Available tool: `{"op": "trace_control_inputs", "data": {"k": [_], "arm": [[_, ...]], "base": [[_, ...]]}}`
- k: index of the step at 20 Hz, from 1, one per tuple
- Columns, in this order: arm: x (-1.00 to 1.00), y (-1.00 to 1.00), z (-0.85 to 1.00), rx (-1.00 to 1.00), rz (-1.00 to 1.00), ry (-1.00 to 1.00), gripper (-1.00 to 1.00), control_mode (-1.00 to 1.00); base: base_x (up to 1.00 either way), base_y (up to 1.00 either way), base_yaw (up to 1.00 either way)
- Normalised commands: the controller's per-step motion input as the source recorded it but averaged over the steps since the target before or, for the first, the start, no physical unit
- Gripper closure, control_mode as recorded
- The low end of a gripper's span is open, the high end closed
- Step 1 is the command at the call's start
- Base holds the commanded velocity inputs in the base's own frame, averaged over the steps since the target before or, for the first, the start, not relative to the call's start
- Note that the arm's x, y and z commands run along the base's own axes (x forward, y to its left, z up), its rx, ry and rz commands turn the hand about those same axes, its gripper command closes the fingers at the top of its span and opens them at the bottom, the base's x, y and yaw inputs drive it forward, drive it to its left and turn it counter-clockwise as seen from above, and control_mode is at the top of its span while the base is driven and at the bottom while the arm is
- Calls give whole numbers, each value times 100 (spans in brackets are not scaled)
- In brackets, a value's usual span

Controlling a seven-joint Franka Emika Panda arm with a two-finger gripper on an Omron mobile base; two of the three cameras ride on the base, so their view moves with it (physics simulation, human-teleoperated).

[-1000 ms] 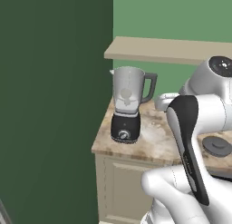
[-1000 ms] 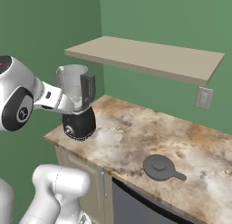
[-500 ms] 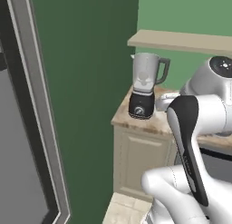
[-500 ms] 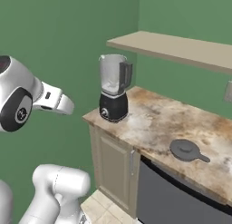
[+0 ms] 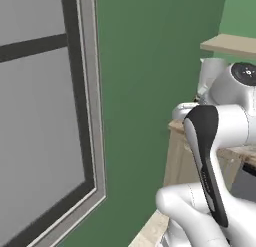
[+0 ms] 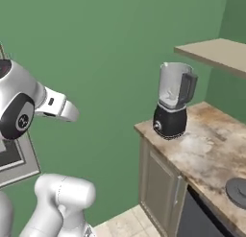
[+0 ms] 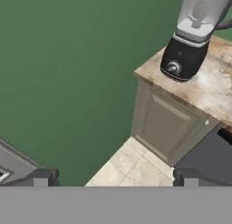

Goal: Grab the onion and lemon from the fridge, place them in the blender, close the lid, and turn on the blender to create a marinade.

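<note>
While the base heads for the fridge, still out of view, keep the empty gripper (image 7: 115,177) spread wide and square to the door; clear-jug black-base blender (image 6: 173,100) sits on the marble counter (image 6: 211,149) at right.

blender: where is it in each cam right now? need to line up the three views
Left base view: upper right, just the pale jug top of the blender beside the arm's white joint, under the shelf.
Right base view: right of centre, whole, at the near corner of the counter.
Hand view: top right, black base with its knob facing the camera, jug cut off by the top edge.
Shared landmark: the stone counter's corner, just under the blender.
</note>
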Motion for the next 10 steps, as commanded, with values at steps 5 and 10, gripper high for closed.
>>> {"op": "trace_control_inputs", "data": {"k": [5, 10], "arm": [[0, 0, 0, 0, 0, 0, -100, 100], [0, 0, 0, 0, 0, 0, -100, 100]], "base": [[-45, -12, 68], [-70, -59, 62]]}}
